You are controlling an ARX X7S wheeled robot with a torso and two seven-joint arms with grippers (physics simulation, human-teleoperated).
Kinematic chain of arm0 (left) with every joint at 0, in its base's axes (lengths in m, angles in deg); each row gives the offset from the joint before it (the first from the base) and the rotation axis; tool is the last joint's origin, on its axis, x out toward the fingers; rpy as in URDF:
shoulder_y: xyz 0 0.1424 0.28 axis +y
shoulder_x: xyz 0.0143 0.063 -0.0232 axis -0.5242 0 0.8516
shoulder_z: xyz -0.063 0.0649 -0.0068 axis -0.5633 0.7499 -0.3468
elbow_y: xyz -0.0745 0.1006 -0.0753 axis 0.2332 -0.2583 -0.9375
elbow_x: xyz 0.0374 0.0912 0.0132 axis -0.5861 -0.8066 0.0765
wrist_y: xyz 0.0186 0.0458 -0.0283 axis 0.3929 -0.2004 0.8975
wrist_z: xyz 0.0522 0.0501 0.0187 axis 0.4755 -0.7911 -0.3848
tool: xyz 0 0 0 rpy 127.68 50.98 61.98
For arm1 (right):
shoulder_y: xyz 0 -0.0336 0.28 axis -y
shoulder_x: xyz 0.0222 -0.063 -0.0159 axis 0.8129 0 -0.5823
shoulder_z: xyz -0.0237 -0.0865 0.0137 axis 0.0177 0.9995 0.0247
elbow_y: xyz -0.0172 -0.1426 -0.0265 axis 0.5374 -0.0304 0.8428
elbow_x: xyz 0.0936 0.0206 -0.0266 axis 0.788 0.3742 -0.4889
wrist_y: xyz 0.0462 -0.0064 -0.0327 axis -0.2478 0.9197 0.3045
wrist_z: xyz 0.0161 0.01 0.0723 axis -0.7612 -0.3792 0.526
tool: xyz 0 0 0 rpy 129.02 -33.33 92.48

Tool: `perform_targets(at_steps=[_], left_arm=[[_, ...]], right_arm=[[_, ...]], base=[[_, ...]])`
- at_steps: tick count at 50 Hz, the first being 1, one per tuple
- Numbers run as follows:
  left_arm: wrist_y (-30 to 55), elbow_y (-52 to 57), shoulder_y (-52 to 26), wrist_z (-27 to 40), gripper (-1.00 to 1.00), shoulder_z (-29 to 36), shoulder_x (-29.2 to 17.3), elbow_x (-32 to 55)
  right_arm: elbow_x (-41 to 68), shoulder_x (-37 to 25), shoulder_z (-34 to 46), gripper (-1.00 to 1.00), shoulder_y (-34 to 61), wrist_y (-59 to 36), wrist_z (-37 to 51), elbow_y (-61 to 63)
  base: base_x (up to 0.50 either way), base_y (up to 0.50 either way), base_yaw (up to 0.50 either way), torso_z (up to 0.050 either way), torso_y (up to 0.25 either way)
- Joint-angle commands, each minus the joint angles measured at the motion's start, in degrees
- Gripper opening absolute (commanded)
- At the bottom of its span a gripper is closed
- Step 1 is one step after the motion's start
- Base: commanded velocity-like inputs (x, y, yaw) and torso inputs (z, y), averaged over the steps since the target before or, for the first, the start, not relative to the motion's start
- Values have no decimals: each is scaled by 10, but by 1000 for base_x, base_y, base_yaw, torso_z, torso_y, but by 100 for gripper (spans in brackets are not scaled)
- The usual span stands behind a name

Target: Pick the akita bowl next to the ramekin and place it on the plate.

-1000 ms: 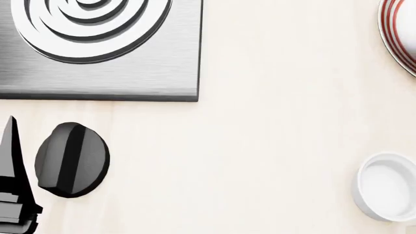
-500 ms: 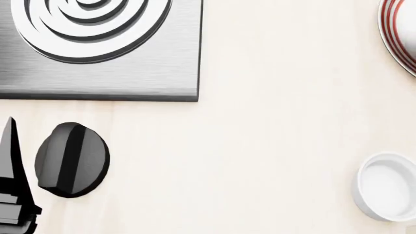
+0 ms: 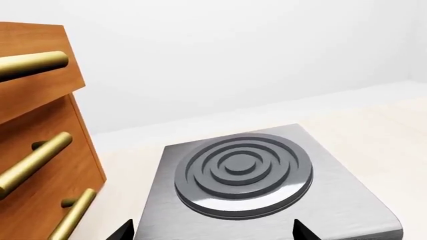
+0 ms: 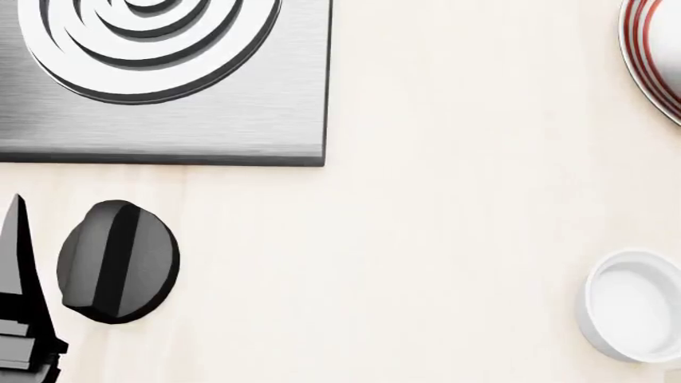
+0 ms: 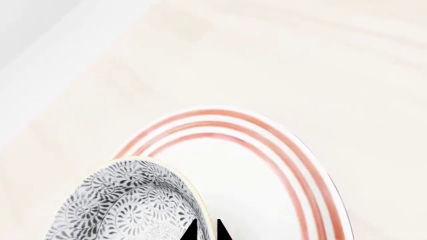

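In the right wrist view the akita bowl point(image 5: 120, 205), white with dense grey flower speckles, sits over one side of the plate point(image 5: 267, 165), a white plate with red rings. My right gripper point(image 5: 207, 231) is shut on the bowl's rim, its two dark tips close together on either side of the rim. I cannot tell whether the bowl touches the plate. The head view shows only the plate's edge point(image 4: 642, 56) at the far right and the plain white ramekin point(image 4: 636, 307) at the near right. My left gripper point(image 3: 213, 232) is open and holds nothing.
A steel hob with a ringed burner point(image 4: 159, 80) fills the far left, with a black knob point(image 4: 117, 262) in front of it. One left finger point(image 4: 18, 263) shows beside the knob. A wooden drawer unit with brass handles point(image 3: 40, 150) stands beside the hob.
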Motion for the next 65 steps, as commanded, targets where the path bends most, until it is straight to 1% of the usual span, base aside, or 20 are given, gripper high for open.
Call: perform_targets(at_steps=[1, 7, 28, 50, 56, 57, 63, 65], left_arm=[[-2, -1, 3, -1, 100, 1, 1, -4], [-3, -1, 2, -1, 100, -1, 0, -2], [-1, -2, -1, -5, 100, -2, 1, 0], [-5, -4, 5, -5, 100, -1, 1, -5], [-6, -3, 6, -4, 100, -2, 0, -5], [-6, -4, 6, -5, 100, -2, 0, -5], [-6, -3, 6, -5, 100, -2, 0, -5], [-6, -2, 6, -5, 100, -3, -1, -5]], right_arm=[[-11, 0, -4, -100, -5, 5, -5, 0], [-12, -2, -4, -100, -6, 4, 0, 7], [-38, 29, 13, -100, 12, 19, -56, -87], [-36, 27, 9, -100, 1, 19, -56, -79], [-45, 36, 16, -100, 11, 20, -71, -104], [-46, 36, 16, 100, 13, 20, -71, -105], [-43, 29, 15, 100, 6, 12, -62, -73], [-59, 29, 29, 100, 11, 16, -70, -65]], base=[[0, 0, 0, 0, 0], [0, 0, 0, 0, 0], [0, 0, 0, 0, 0], [0, 0, 0, 0, 0], [0, 0, 0, 0, 0], [0, 0, 0, 0, 0], [0, 0, 0, 0, 0], [0, 0, 0, 0, 0]])
